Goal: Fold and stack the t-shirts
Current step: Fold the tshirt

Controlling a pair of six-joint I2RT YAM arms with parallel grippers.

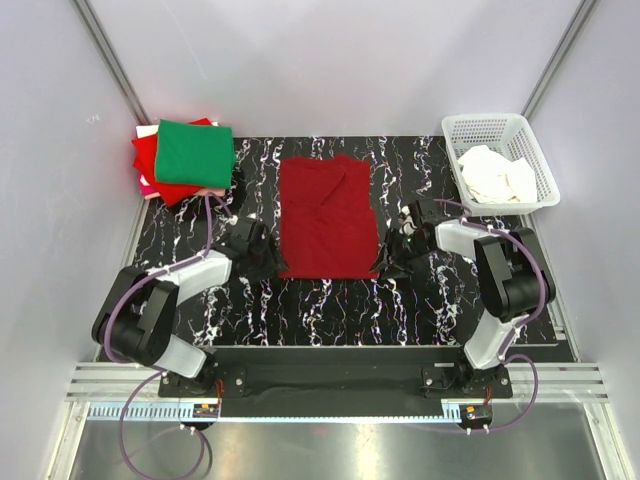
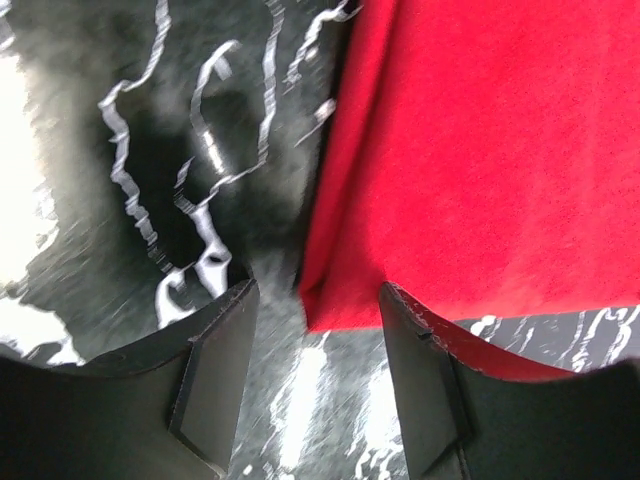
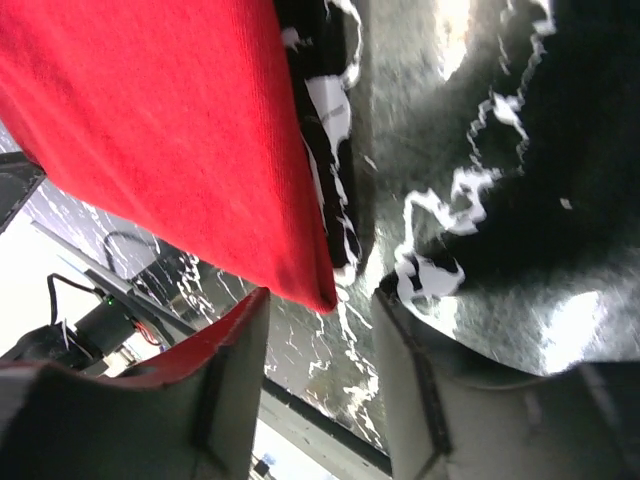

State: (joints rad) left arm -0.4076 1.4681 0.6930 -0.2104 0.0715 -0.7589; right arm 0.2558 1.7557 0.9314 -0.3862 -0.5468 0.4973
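Crimson t-shirt (image 1: pixel 328 215) lies flat mid-desk (image 1: pixel 300 320). The left tool (image 1: pixel 260 252) and right tool (image 1: pixel 394 249) are both released, jaws apart, each straddling one near corner. A folded green t-shirt (image 1: pixel 195 152) sits far left.

We find the dark crimson collared cloth t-shirt (image 1: pixel 328 218) lying centrally on the black marbled table (image 1: pixel 330 310), the left gripper (image 1: pixel 272 260) and right gripper (image 1: pixel 388 255) at its near corners. Far left sits the stack of folded green, red and pink t-shirts (image 1: pixel 190 155); far right, the white plastic lattice basket (image 1: pixel 487 122) holds white cloths (image 1: pixel 497 177).
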